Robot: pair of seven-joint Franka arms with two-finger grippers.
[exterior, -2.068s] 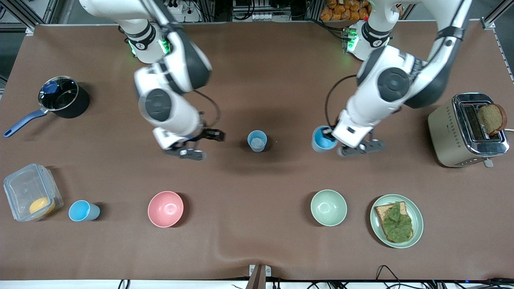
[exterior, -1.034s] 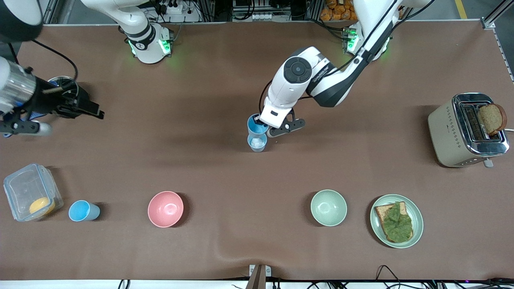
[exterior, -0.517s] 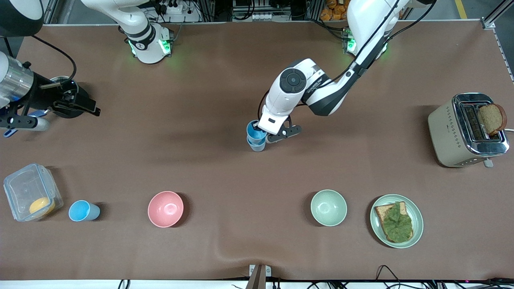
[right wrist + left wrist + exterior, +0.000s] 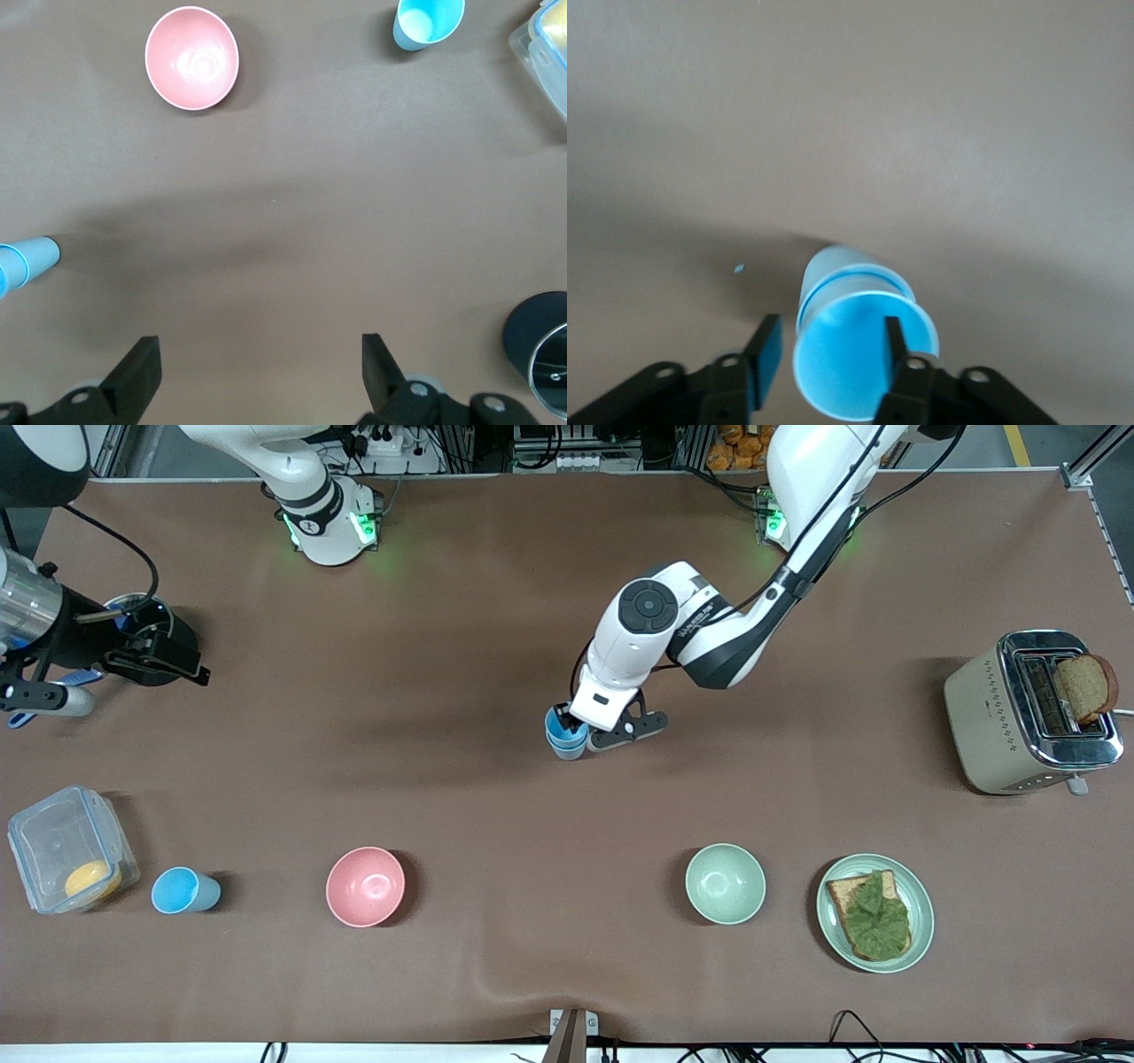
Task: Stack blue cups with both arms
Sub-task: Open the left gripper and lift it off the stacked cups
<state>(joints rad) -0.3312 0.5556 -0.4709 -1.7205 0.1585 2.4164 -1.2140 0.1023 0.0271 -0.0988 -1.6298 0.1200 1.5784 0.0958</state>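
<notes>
The bright blue cup [image 4: 564, 728] sits nested in the pale grey-blue cup [image 4: 567, 750], which stands upright at the table's middle. My left gripper [image 4: 567, 722] is right over the stack. In the left wrist view its jaws [image 4: 830, 350] stand open. One finger is inside the bright cup [image 4: 850, 381] and the other is outside, apart from the rim. The pale cup [image 4: 833, 266] shows below it. A third blue cup [image 4: 183, 890] stands apart near the front at the right arm's end. My right gripper [image 4: 120, 686] is open and empty, up over the pot.
A pink bowl [image 4: 365, 886], a pale green bowl [image 4: 725, 883] and a plate [image 4: 921, 908] with toast lie along the front. A toaster [image 4: 1019, 717] stands at the left arm's end. A black pot [image 4: 164, 646] and a clear container [image 4: 62, 850] stand at the right arm's end.
My left gripper carried the bright blue cup across to the pale cup, lowered it in, and now stands open. My right arm swung away to the pot's end of the table.
</notes>
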